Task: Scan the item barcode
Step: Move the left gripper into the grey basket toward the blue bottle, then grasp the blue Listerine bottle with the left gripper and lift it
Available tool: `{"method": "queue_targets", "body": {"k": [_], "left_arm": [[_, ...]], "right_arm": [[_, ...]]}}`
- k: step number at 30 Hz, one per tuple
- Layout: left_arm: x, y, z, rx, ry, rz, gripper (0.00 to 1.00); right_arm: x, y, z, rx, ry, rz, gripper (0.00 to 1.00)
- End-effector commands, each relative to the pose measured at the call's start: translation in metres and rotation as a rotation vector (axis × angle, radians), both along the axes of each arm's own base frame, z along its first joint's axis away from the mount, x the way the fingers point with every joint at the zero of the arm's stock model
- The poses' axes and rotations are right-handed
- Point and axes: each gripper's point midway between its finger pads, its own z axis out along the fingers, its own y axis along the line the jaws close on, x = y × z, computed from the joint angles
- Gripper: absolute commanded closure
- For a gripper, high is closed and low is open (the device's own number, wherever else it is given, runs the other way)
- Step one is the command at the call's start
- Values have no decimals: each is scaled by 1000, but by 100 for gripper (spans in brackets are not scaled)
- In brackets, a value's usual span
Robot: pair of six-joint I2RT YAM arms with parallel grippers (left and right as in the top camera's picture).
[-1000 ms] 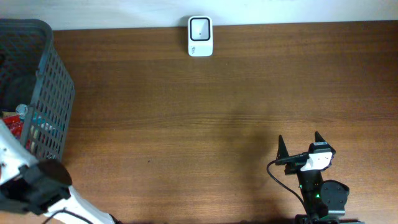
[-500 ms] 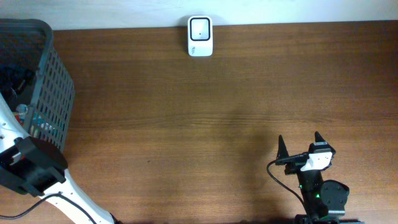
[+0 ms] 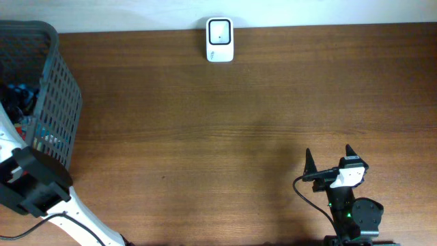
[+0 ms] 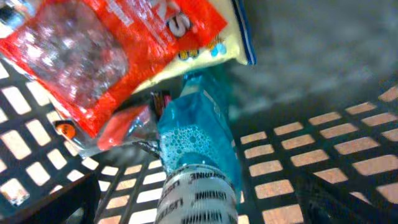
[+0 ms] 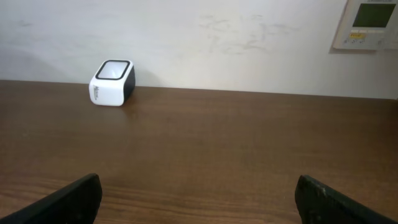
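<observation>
Since the earlier frame, the left arm has swung up the left edge, sinking the left end effector point(image 3: 19, 97) into the grey basket point(image 3: 61, 89) to fetch an item. Its fingers are spread and pinch nothing. Inside lie a red snack bag point(image 4: 93, 56), a yellow packet point(image 4: 211, 53) and a teal bottle point(image 4: 196, 149). At top centre of the table point(image 3: 205, 137) the barcode scanner point(image 3: 220, 39) waits. At lower right the right end effector point(image 3: 328, 152) idles, spread.

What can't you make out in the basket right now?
Barcodes: none readable on the red bag or blue bottle, left wrist view, blurred close-up.
Yellow pack: left wrist view, mostly covered by the red bag.
Rest of the basket: overhead, hidden by its mesh wall and the left arm.
</observation>
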Motion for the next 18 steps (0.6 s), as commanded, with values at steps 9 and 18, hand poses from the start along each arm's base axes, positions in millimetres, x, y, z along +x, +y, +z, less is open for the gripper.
{"method": "queue_targets", "body": {"k": [9, 18], "left_arm": [[5, 4, -48, -27, 15, 16, 6], [8, -1, -48, -56, -5, 14, 46]], "right_arm": [[0, -2, -3, 4, 4, -12, 2], [0, -2, -3, 4, 3, -12, 2]]}}
